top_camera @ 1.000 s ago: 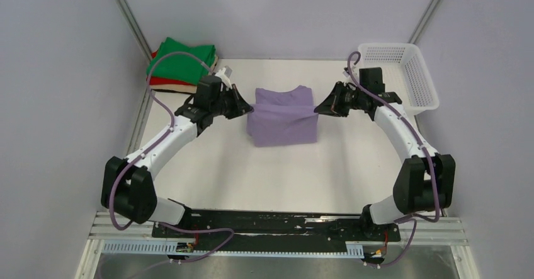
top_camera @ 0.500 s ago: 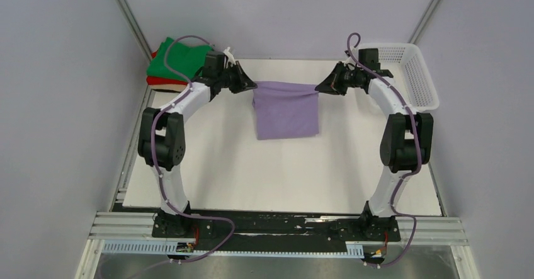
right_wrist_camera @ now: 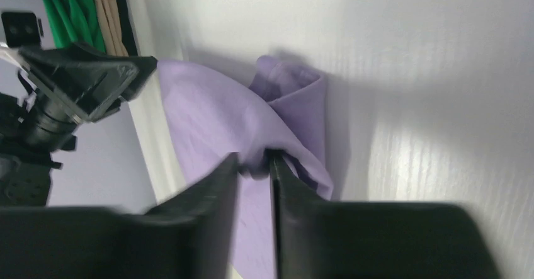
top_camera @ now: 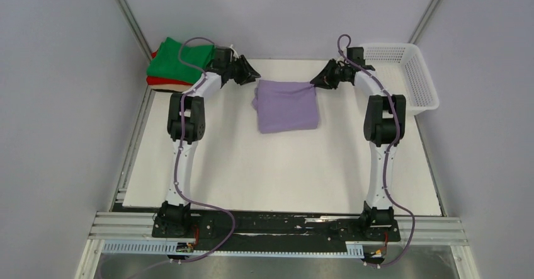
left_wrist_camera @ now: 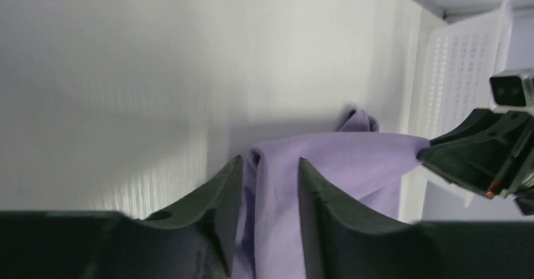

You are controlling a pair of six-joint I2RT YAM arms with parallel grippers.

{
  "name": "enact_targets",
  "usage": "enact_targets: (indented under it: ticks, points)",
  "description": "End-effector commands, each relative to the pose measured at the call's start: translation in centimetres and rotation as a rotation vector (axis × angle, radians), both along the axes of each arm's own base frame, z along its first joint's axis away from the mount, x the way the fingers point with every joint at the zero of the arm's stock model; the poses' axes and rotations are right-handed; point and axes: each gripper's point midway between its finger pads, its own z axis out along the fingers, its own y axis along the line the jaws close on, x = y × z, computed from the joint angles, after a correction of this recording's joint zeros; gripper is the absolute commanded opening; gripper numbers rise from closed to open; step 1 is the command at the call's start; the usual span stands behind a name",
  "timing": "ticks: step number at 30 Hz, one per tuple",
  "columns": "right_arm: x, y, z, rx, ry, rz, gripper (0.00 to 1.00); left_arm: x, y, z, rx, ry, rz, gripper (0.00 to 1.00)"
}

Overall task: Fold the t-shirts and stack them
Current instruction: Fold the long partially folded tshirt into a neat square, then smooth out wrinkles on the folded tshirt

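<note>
The lavender t-shirt (top_camera: 286, 106) lies folded on the white table (top_camera: 283, 172) near the back, its far edge still lifted between my two grippers. My left gripper (top_camera: 254, 75) is at its far left corner. In the left wrist view the left gripper (left_wrist_camera: 269, 160) stands open, with a loose fold of lavender cloth (left_wrist_camera: 277, 216) between its fingers. My right gripper (top_camera: 313, 81) is at the far right corner. The right wrist view shows the right gripper (right_wrist_camera: 254, 156) slightly open around a bunched bit of the lavender t-shirt (right_wrist_camera: 208, 115). The folded green, red and beige t-shirts (top_camera: 179, 62) are stacked at the back left.
A white mesh basket (top_camera: 412, 74) stands at the back right, close behind my right arm. Both arms reach far out towards the back wall. The stack of shirts sits just left of my left wrist.
Both arms have stretched further back and lowered the lavender shirt onto the table. My left jaws have parted and the right jaws have eased slightly.
</note>
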Motion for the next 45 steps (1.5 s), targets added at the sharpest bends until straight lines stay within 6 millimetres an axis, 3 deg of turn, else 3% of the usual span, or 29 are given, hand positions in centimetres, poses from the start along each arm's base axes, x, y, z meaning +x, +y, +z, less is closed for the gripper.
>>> enact_targets:
  ticks: [1,2,5,6,7,10,13,19,23,28,31,34,38,41,45]
  points:
    - [4.3,-3.0,2.0,-0.005,-0.104,-0.096,0.42,2.9,0.9,1.5,-0.018,-0.033,0.029,0.69]
    - [4.4,-3.1,2.6,-0.005,-0.116,-0.096,0.64,2.9,0.8,1.9,-0.022,-0.042,0.023,0.92]
    - [3.7,-3.2,4.2,-0.029,-0.15,-0.089,0.72,2.7,0.9,4.7,-0.019,-0.098,0.024,0.99]
    - [3.3,-3.3,4.8,-0.044,-0.16,-0.091,0.81,2.5,0.9,5.5,-0.014,-0.115,0.024,1.0]
    - [2.7,-3.5,5.0,-0.063,-0.16,-0.099,0.97,1.8,0.6,6.8,-0.011,-0.138,0.015,1.0]
    - [0.4,-3.3,6.1,-0.097,-0.167,-0.096,1.0,0.1,-0.1,8.4,0.054,-0.179,-0.003,1.0]
    - [-1.8,-0.2,7.4,-0.075,-0.206,-0.006,1.0,-2.3,-2.3,9.0,0.108,-0.202,-0.046,1.0]
    - [-2.4,3.6,8.0,0.065,-0.2,0.092,1.0,-3.3,-4.4,6.8,0.083,-0.135,-0.029,1.0]
    - [0.3,5.1,6.5,0.119,-0.188,0.101,1.0,-2.8,-5.9,4.7,0.037,-0.091,-0.031,1.0]
    - [5.1,4.0,1.6,0.074,-0.143,-0.032,1.0,-1.5,-5.6,-0.7,0.063,0.006,0.037,1.0]
    - [5.7,4.2,-2.2,0.08,-0.078,-0.048,1.0,-1.6,-5.3,-2.7,0.086,0.041,0.04,1.0]
    - [3.5,5.0,-5.0,0.092,0.013,-0.019,1.0,-2.8,-5.2,-4.0,0.123,0.073,-0.016,1.0]
    - [-1.8,5.4,-7.2,0.001,0.102,-0.021,1.0,-6.4,-4.1,-5.3,0.165,0.143,-0.052,1.0]
    - [-6.1,5.2,-7.4,-0.052,0.141,-0.014,1.0,-11.2,-3.9,-4.6,0.159,0.171,-0.12,1.0]
    - [-10.2,5.1,-5.2,-0.113,0.099,0.013,1.0,-16.8,-3.4,-2.3,0.207,0.14,-0.167,1.0]
